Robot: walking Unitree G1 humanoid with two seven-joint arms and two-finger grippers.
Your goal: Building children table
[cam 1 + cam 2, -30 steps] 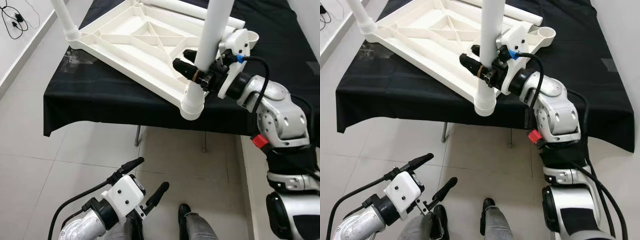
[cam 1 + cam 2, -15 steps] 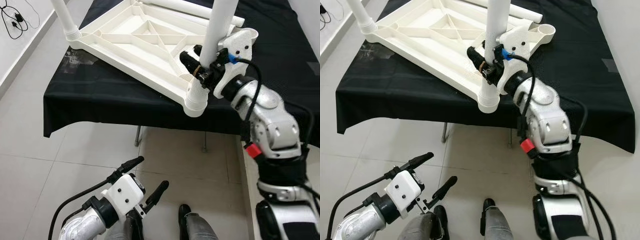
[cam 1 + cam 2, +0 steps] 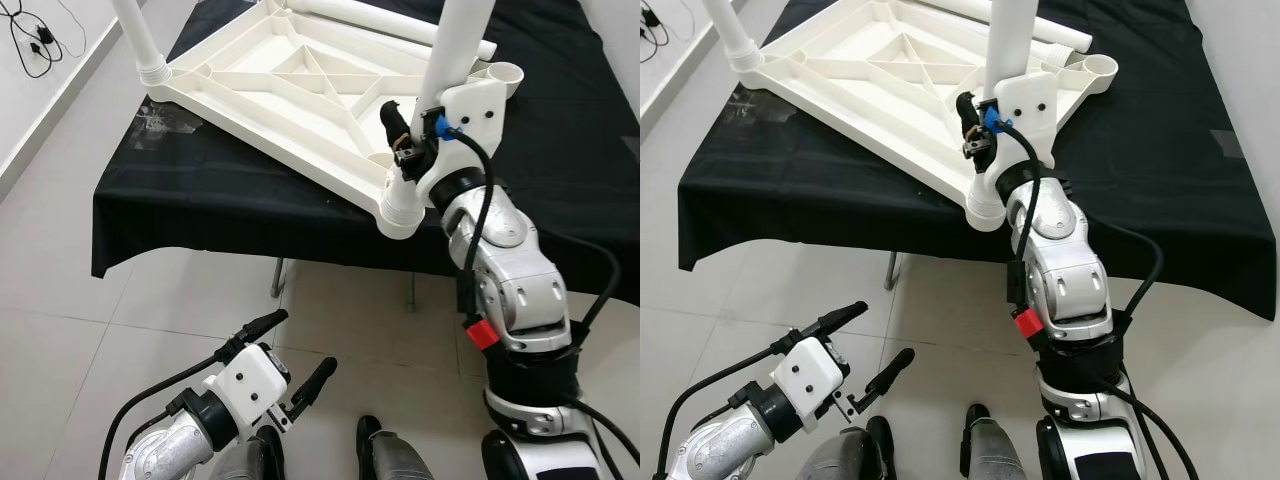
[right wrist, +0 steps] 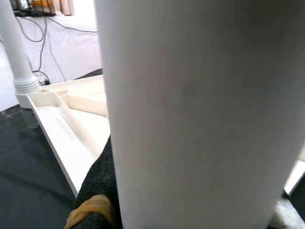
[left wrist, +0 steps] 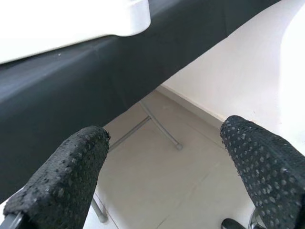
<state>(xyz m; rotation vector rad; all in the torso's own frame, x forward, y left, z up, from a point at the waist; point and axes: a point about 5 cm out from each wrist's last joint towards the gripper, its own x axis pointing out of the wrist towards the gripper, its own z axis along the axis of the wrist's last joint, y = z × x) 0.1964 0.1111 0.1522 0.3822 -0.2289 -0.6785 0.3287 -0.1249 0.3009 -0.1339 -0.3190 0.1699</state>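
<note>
Right end effector (image 3: 407,150) around table leg (image 3: 455,55)

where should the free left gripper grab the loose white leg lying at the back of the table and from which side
Grip the loose leg mid-shaft, from above, fingers straddling it across its length. It lies flat on the black cloth beyond the upturned tabletop, so only its top and sides are open. The left gripper hangs low and open, probably needing a step closer.

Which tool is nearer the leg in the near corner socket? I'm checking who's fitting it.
Right. The right tool clasps the white leg just above its socket; the left tool hangs low over the floor.
</note>
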